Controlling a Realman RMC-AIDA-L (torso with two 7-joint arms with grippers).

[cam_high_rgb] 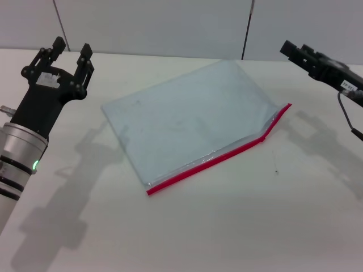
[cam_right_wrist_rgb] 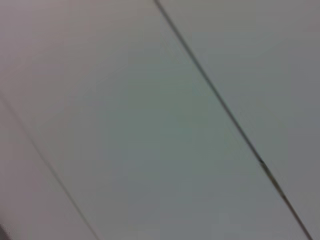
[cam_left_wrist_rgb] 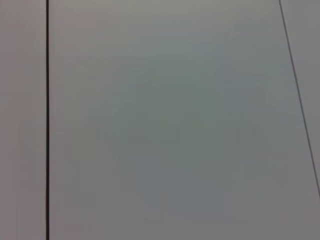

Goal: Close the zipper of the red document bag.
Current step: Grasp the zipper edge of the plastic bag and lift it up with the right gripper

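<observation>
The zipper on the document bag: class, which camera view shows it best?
The head view: the zipper runs along the near long edge of the clear document bag, fully visible. Both wrist views show only blank panels, no zipper.

The right gripper (cam_high_rgb: 289,50) at two o'clock shows too little to judge its fingers, and its arm runs off the edge. Both wrist cameras catch only blank wall panels (cam_left_wrist_rgb: 170,125).

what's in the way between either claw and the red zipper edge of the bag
Nothing visible. In the head view the document bag lies flat on the table, zipper along its near edge. The left claw hangs open off the bag's left side, the right claw off its far right; only bare table lies between.
</observation>
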